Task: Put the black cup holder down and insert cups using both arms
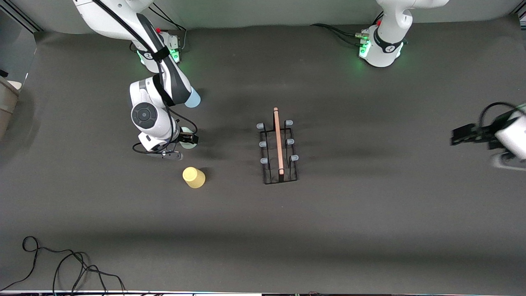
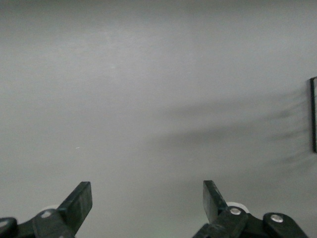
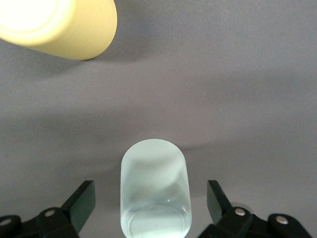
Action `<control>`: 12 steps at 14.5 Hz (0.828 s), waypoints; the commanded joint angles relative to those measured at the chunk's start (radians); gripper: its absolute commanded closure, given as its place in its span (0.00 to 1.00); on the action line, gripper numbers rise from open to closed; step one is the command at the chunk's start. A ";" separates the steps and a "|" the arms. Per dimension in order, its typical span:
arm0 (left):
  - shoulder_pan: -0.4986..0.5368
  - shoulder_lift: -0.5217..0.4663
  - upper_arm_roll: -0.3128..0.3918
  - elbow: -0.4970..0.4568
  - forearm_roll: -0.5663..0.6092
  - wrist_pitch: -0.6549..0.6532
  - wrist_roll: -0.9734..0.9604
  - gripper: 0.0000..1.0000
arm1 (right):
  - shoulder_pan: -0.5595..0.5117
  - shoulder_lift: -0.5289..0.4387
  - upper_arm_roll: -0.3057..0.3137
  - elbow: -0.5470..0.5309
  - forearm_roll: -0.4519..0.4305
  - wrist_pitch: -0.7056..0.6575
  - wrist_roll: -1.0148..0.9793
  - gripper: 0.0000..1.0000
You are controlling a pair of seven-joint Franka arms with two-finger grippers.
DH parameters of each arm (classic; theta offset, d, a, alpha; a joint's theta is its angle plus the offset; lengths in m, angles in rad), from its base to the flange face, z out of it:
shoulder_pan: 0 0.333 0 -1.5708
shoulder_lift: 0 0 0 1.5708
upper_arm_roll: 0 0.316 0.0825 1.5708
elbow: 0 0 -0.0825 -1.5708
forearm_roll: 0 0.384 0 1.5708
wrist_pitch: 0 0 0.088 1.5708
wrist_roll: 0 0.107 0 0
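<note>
The table (image 1: 370,230) lies nearest the camera, the black cup holder (image 1: 279,148) standing mid-table. Toward the right arm's end of it: yellow cup (image 1: 193,177), grey-green cup (image 3: 154,193) between the released right end effector (image 3: 151,203), blue cup (image 1: 193,99). Toward the left arm's end, the left end effector (image 2: 147,201) hangs spread and empty.

The black cup holder (image 1: 279,150) stands upright on the worktop, about midway between the two arms' ends. It is a black wire rack with a rectangular base, six pale-tipped pegs in two rows, all bare, and a light wooden rod along its top.

The yellow cup (image 1: 193,177) stands on the worktop toward the right arm's end, nearer to the front camera than the other cups. The pale grey-green cup (image 3: 154,191) stands between the open jaws of the right gripper (image 3: 151,206), apparently not touching them. The light blue cup (image 1: 192,98) stands farther away, half hidden by the right arm.
</note>
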 commanded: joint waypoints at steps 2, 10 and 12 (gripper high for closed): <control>0.049 -0.048 -0.005 -0.060 0.007 0.005 0.070 0.00 | 0.002 -0.029 -0.004 -0.047 0.016 0.007 0.005 0.00; 0.032 -0.150 -0.014 -0.250 0.007 0.128 0.004 0.00 | 0.004 -0.022 -0.007 -0.060 0.071 0.013 0.005 0.13; 0.029 -0.127 -0.015 -0.211 0.005 0.120 0.004 0.00 | 0.004 -0.019 -0.007 -0.058 0.094 0.015 0.003 0.13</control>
